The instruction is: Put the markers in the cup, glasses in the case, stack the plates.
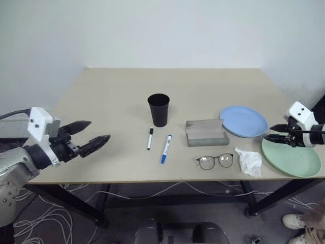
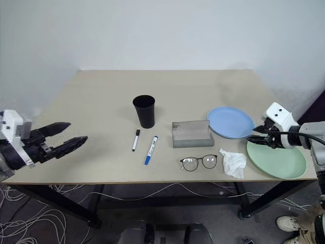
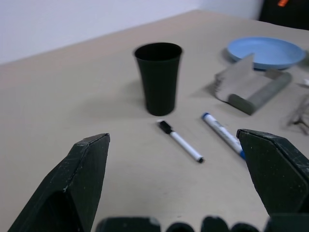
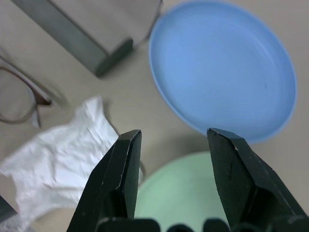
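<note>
Table: green plate under open right jaws; markers apart.

No text or label can be read.

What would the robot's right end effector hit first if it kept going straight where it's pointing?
Probably the near rim of the light green plate, just under the open right end effector; the light blue plate lies just beyond. Depth is hard to judge.

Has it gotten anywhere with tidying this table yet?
Nothing is done yet. Both markers lie beside the cup, the glasses sit outside the open case, the plates are unstacked. Both hands are empty; the right hand hovers over the plates.
</note>
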### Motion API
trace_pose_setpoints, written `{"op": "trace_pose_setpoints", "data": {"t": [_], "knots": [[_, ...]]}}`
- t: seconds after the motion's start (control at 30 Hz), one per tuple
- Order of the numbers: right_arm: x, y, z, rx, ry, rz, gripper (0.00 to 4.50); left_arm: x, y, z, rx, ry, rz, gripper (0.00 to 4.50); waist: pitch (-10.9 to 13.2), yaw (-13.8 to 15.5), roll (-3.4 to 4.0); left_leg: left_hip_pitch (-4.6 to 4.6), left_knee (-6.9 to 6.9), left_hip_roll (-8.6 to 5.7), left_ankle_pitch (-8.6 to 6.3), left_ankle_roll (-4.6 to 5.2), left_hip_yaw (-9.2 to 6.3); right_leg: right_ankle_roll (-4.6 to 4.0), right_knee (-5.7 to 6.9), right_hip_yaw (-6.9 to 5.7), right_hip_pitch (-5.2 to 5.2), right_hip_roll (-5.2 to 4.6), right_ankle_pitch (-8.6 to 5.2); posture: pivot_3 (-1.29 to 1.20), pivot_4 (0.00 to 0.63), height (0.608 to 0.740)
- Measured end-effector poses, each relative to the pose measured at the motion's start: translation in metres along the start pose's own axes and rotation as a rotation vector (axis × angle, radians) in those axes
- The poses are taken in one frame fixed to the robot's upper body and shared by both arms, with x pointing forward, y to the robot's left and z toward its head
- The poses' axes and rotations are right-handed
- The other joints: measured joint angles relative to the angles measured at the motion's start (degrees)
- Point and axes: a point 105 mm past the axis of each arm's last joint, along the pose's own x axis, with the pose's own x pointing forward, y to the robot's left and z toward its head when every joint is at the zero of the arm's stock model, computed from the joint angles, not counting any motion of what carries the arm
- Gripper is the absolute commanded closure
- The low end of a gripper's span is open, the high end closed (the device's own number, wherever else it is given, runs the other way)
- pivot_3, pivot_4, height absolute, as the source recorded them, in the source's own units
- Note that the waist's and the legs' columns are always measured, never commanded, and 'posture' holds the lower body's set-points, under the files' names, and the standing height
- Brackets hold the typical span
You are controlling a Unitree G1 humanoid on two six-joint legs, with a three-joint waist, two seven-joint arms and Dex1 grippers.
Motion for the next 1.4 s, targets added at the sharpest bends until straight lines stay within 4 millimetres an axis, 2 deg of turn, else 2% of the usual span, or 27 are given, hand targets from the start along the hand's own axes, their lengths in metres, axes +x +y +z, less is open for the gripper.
{"op": "trace_pose_setpoints", "data": {"t": [0.23,0.33,0.53,0.87,1.2,1.3,1.4], "knots": [[-0.006,-0.002,-0.022,0.022,0.082,-0.016,2.15,0.012,-0.019,-0.008,-0.002,0.032,-0.136,0.02,0.02,0.00,0.02,0.00,0.23,-0.01,-0.01,-0.01,0.01,0.01,0.02,-0.02,0.07,0.02,0.01,0.00,0.000,0.716],[-0.008,0.005,-0.035,0.063,0.130,-0.002,2.15,0.013,-0.019,-0.006,0.011,0.024,-0.150,0.02,0.02,0.01,0.03,0.00,0.26,-0.01,-0.01,-0.01,-0.07,0.01,0.02,-0.02,0.09,0.01,0.01,0.00,0.000,0.716],[-0.008,0.021,-0.046,0.091,0.177,0.030,2.15,0.017,-0.019,-0.009,0.003,0.028,-0.164,0.02,0.05,0.06,0.09,0.00,0.32,-0.01,-0.01,0.00,-0.13,0.01,0.03,-0.02,0.10,0.00,0.02,0.00,0.000,0.716],[-0.005,0.037,-0.051,0.093,0.217,0.020,2.15,0.019,-0.022,-0.009,0.023,0.009,-0.181,0.02,0.06,0.10,0.11,0.00,0.31,0.00,-0.02,0.00,-0.17,0.01,0.03,-0.02,0.09,0.00,0.02,0.00,0.000,0.716],[0.012,0.049,-0.059,0.066,0.263,0.025,2.15,0.019,-0.022,-0.009,0.022,0.010,-0.182,0.02,0.07,0.12,0.09,0.00,0.32,-0.01,-0.02,0.00,-0.18,0.01,0.03,-0.02,0.10,0.00,0.02,0.00,0.000,0.716],[0.016,0.047,-0.064,0.046,0.294,0.005,2.79,0.019,-0.022,-0.009,0.022,0.010,-0.180,0.00,0.07,0.12,0.09,0.00,0.32,-0.01,-0.02,0.00,-0.17,0.01,0.03,-0.02,0.10,0.00,0.02,0.00,0.000,0.716],[0.020,0.046,-0.069,0.021,0.319,-0.013,3.80,0.019,-0.022,-0.009,0.023,0.009,-0.175,0.00,0.07,0.12,0.09,0.00,0.32,-0.01,-0.02,0.00,-0.16,0.01,0.03,-0.02,0.10,0.01,0.02,0.00,0.000,0.716]]}}
